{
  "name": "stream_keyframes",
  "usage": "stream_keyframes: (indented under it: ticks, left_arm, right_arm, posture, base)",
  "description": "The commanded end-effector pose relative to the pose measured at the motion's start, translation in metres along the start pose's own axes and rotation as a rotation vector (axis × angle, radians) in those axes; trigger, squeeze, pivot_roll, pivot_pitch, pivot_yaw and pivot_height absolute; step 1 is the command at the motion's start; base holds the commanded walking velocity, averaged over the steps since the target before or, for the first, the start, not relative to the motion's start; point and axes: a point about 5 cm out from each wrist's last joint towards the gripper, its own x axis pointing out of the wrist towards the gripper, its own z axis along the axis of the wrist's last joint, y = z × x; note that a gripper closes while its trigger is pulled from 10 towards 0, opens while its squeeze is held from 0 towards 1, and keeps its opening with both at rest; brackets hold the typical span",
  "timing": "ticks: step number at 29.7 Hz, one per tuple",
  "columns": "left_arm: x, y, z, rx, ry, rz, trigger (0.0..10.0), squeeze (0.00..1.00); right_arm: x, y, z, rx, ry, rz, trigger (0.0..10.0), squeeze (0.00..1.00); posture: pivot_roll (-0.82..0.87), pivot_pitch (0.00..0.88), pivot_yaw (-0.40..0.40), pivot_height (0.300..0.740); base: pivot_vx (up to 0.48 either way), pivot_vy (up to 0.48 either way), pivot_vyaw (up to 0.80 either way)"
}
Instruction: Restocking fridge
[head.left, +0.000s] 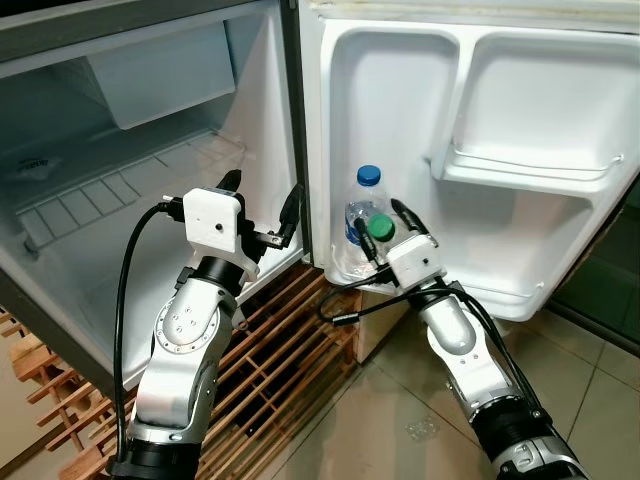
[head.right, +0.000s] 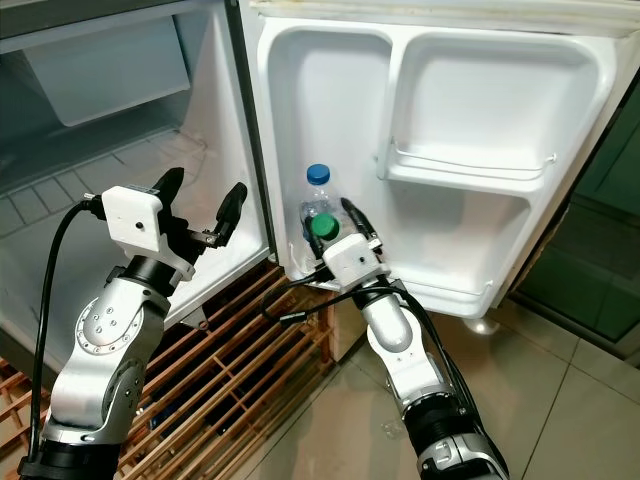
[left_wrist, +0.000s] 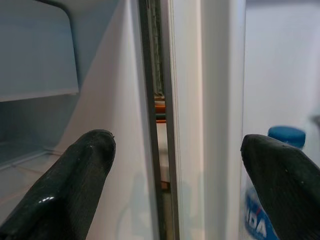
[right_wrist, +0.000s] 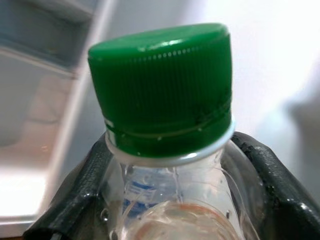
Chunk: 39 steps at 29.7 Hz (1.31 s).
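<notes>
Right gripper (head.left: 381, 232) clamped on green-capped bottle (head.left: 379, 228) at door shelf (head.left: 470, 290), left gripper (head.left: 262, 205) wide open, empty; risk: clipping the blue-capped bottle (head.left: 365, 205) behind, toppling it.

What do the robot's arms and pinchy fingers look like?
Both arms are shiny silver metal with round joints and black cuffs near the bottom. Each wrist carries a white boxy block, and loose black cables loop beside the arms. The left tool and right tool each have two long black fingers.
</notes>
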Motion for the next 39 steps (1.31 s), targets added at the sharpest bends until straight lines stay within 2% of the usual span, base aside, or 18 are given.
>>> stream_keyframes:
  ticks: [1,3,7,8,13,17,21,23,24,25,32,33,34,35,39]
  left_arm:
    - [-0.001,-0.002,0.001,0.003,0.001,-0.011,10.0,0.00]
    - [-0.001,-0.002,0.001,0.002,0.002,-0.010,10.0,0.00]
    - [-0.001,-0.003,0.001,-0.002,0.005,-0.012,10.0,0.00]
    - [-0.001,-0.003,0.001,-0.002,0.005,-0.012,10.0,0.00]
    - [0.000,-0.005,0.000,-0.008,0.009,-0.013,10.0,0.00]
    - [0.000,-0.006,-0.001,-0.011,0.011,-0.012,10.0,0.00]
    - [0.000,-0.006,-0.002,-0.015,0.013,-0.007,10.0,0.00]
    - [0.000,-0.006,-0.002,-0.016,0.014,-0.006,10.0,0.00]
    - [0.000,-0.006,-0.002,-0.017,0.014,-0.006,10.0,0.00]
    - [0.000,-0.006,-0.002,-0.018,0.016,-0.002,10.0,0.00]
    - [-0.001,-0.007,-0.003,-0.015,0.018,0.001,10.0,0.00]
    - [-0.001,-0.007,-0.003,-0.014,0.018,0.002,10.0,0.00]
    - [-0.001,-0.007,-0.003,-0.014,0.018,0.001,10.0,0.00]
    - [-0.002,-0.007,-0.003,-0.014,0.018,0.002,10.0,0.00]
    - [-0.003,-0.008,-0.004,-0.012,0.021,0.005,10.0,0.00]
  right_arm:
    - [0.007,-0.010,0.006,0.009,-0.026,-0.061,0.0,0.00]
    - [0.006,-0.014,0.002,0.018,-0.005,-0.089,0.0,0.00]
    - [0.003,-0.027,-0.011,0.191,0.081,-0.207,0.0,0.00]
    - [0.003,-0.027,-0.011,0.191,0.081,-0.207,0.0,0.00]
    - [0.003,-0.034,-0.018,0.328,0.144,-0.272,0.0,0.00]
    - [0.004,-0.033,-0.018,0.358,0.154,-0.263,0.0,0.00]
    - [0.006,-0.030,-0.024,0.436,0.218,-0.239,0.0,0.00]
    - [0.006,-0.030,-0.025,0.442,0.226,-0.237,0.0,0.00]
    - [0.006,-0.030,-0.026,0.443,0.237,-0.231,1.3,0.00]
    - [0.006,-0.029,-0.029,0.443,0.267,-0.221,10.0,0.00]
    - [0.006,-0.034,-0.034,0.509,0.332,-0.261,10.0,0.00]
    - [0.006,-0.035,-0.035,0.508,0.345,-0.269,10.0,0.47]
    - [0.005,-0.037,-0.035,0.507,0.348,-0.275,10.0,0.47]
    - [0.005,-0.038,-0.035,0.502,0.357,-0.278,10.0,1.00]
    - [0.005,-0.038,-0.027,0.497,0.392,-0.272,10.0,1.00]
  posture:
    - [-0.07,0.000,0.101,0.740]
    - [-0.07,0.000,0.101,0.740]
    - [-0.08,0.000,0.101,0.740]
    - [-0.08,0.000,0.101,0.740]
    - [-0.09,0.000,0.096,0.740]
    - [-0.09,0.000,0.095,0.740]
    - [-0.09,0.000,0.086,0.740]
    - [-0.09,0.000,0.086,0.740]
    - [-0.09,0.000,0.082,0.740]
    - [-0.09,0.000,0.079,0.740]
    - [-0.09,0.000,0.072,0.740]
    - [-0.09,0.000,0.071,0.740]
    - [-0.09,0.000,0.068,0.740]
    - [-0.09,0.000,0.068,0.740]
    - [-0.09,0.000,0.054,0.740]
  base:
    - [0.000,0.000,0.00]
    - [0.000,0.000,0.00]
    - [0.000,0.000,0.00]
    - [0.000,0.000,0.00]
    - [0.000,0.000,0.00]
    - [0.000,0.000,0.00]
    - [0.000,0.000,0.00]
    - [0.000,0.000,0.00]
    - [0.000,0.000,0.00]
    - [0.000,0.000,0.00]
    - [0.000,0.000,0.00]
    - [0.000,0.000,0.00]
    - [0.000,0.000,0.00]
    - [0.000,0.000,0.00]
    - [0.000,0.000,0.00]
